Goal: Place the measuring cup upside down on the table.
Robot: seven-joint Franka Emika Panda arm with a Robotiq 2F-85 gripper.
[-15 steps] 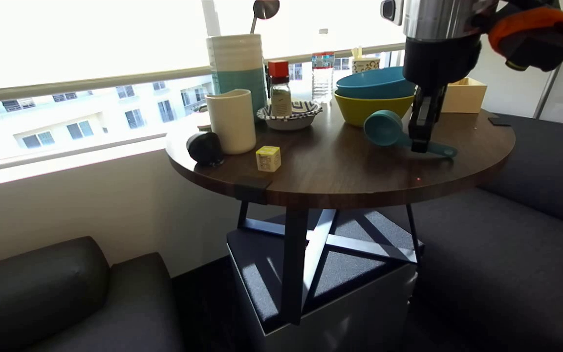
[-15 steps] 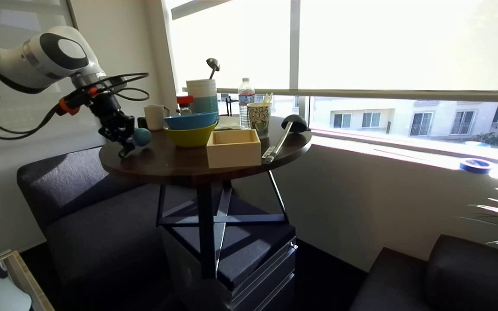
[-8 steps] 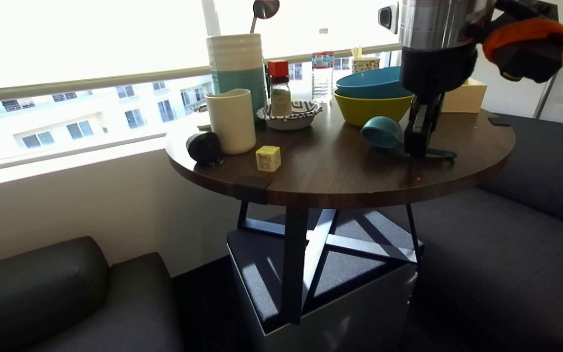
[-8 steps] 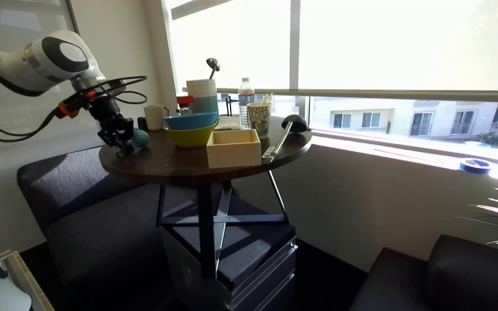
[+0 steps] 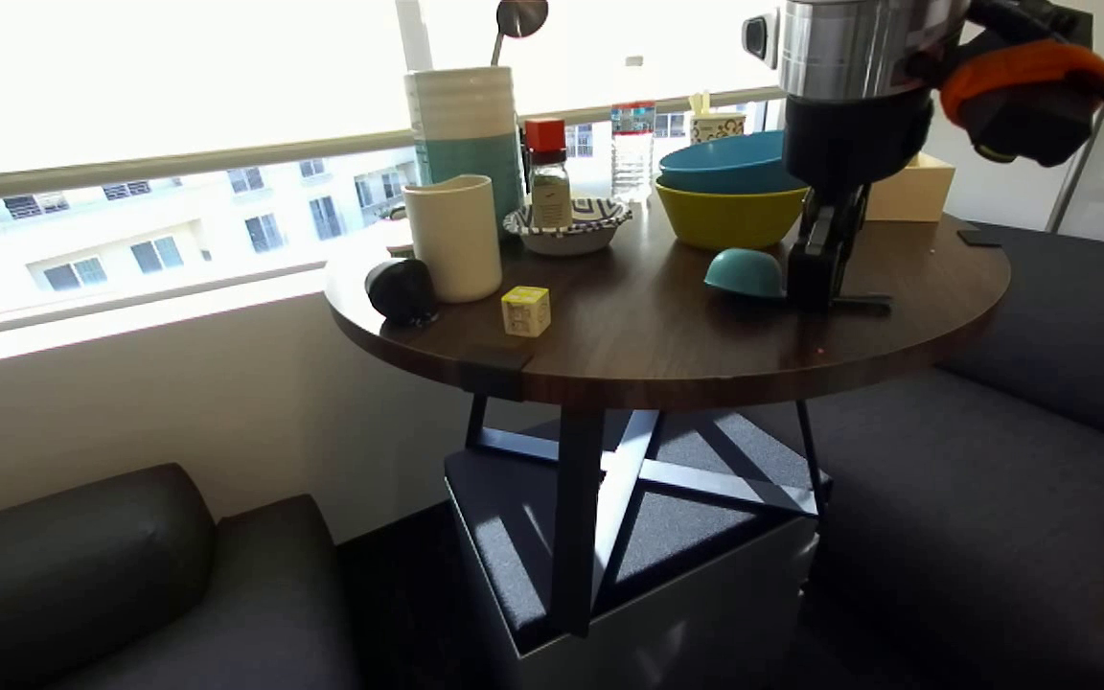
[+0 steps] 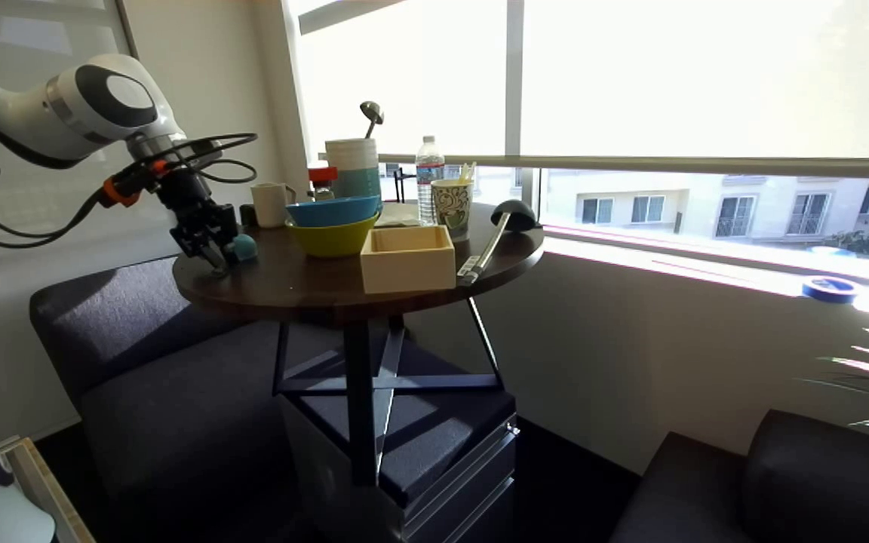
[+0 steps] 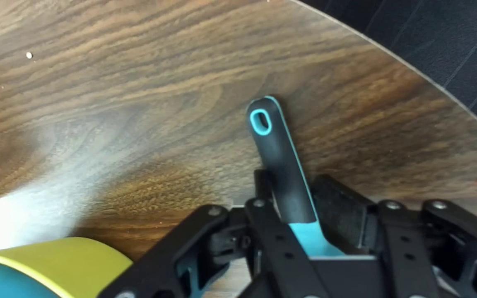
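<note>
The teal measuring cup (image 5: pixel 746 272) is bowl-down on the table (image 5: pixel 648 335), its rounded bottom facing up. It also shows in an exterior view (image 6: pixel 244 247), partly behind the fingers. In the wrist view its dark-backed handle (image 7: pixel 278 153) with a teal-ringed hole lies along the wood; the bowl is hidden under the gripper. My gripper (image 7: pixel 292 182) is low at the tabletop, one finger on each side of the handle near the bowl. The fingers look slightly apart, with a narrow gap beside the handle on the right. The gripper also shows in both exterior views (image 5: pixel 813 287) (image 6: pixel 225 264).
A blue bowl in a yellow-green bowl (image 5: pixel 729 218) stands close behind the cup. A wooden box (image 6: pixel 409 260), ladle (image 6: pixel 495 245), paper cup (image 6: pixel 451 207) and bottle (image 6: pixel 428 177) stand beyond. A white mug (image 5: pixel 456 240) and small cube (image 5: pixel 526 311) are across the table.
The cup has rolled from its opening facing sideways to its rounded bottom facing up. My gripper has stayed low at the tabletop, and its fingers have parted slightly around the handle.
</note>
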